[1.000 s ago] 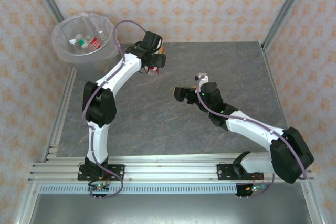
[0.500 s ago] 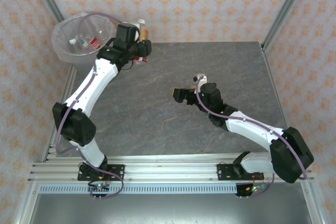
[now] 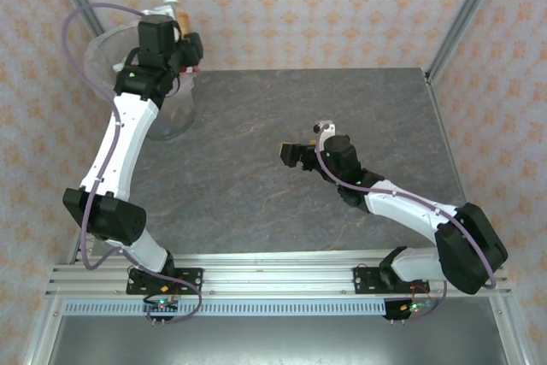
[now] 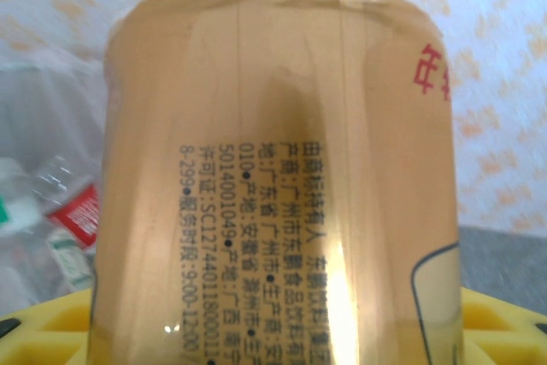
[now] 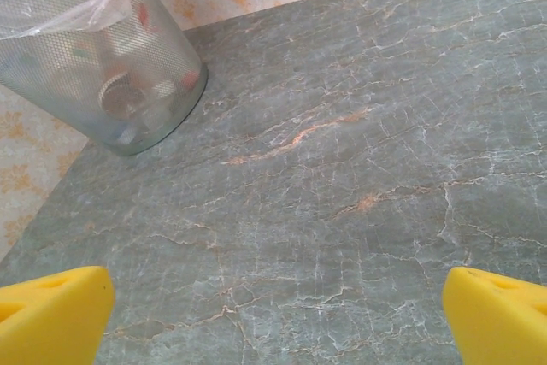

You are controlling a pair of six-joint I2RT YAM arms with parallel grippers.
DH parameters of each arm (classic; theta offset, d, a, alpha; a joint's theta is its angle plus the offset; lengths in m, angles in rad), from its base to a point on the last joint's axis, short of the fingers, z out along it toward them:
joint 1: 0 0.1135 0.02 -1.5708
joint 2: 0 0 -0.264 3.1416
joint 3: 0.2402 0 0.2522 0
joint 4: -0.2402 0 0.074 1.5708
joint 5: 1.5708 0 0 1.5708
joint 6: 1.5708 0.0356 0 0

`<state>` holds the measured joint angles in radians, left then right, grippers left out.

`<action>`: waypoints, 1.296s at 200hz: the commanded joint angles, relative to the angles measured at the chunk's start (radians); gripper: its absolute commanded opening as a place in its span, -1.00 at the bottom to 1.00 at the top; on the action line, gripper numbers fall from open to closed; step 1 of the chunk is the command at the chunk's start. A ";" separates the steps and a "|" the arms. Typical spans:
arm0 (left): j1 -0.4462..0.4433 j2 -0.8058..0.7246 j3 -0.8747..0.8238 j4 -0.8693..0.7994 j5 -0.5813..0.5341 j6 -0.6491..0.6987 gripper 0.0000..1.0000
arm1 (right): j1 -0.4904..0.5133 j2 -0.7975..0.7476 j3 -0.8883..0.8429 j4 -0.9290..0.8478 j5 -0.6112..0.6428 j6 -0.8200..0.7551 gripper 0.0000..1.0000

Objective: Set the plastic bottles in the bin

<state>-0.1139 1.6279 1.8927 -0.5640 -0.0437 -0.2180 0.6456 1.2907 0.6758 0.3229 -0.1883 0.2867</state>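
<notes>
Our left gripper (image 3: 175,38) is clamped on the orange-label bottle (image 4: 273,168), up by the bin (image 3: 171,115) rim. We'd centre it over the opening before letting go so it doesn't bounce out. Right gripper (image 3: 293,154) is wide open and empty.

A robot lab cell: aluminium frame (image 3: 282,273), wallpapered panels (image 3: 342,6), marble-look tabletop (image 3: 256,185).

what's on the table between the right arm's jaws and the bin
Nothing. In the right wrist view, bare grey marbled table runs from the open right jaws up to the bin. The top view shows the same bare stretch.
</notes>
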 commanded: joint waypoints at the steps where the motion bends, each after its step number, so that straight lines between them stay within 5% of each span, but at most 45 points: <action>1: 0.050 -0.003 0.068 -0.038 -0.083 -0.039 0.03 | 0.005 0.014 0.023 0.030 0.022 -0.013 0.98; 46: 0.154 0.035 0.132 -0.049 -0.130 -0.096 0.04 | 0.005 0.021 0.032 0.028 0.017 -0.023 0.98; 109: 0.217 0.173 0.285 -0.126 -0.288 0.034 0.05 | 0.006 -0.010 -0.002 0.017 0.041 -0.035 0.98; 228: 0.347 0.463 0.538 -0.310 -0.213 0.057 0.06 | 0.005 -0.005 0.011 -0.005 0.048 -0.046 0.98; 259: 0.361 0.487 0.567 -0.358 -0.170 0.009 0.24 | 0.005 -0.004 0.011 -0.012 0.052 -0.047 0.98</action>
<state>0.2321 2.1208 2.4077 -0.8543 -0.2520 -0.1661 0.6456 1.3010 0.6769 0.3214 -0.1589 0.2569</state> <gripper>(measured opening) 0.600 0.992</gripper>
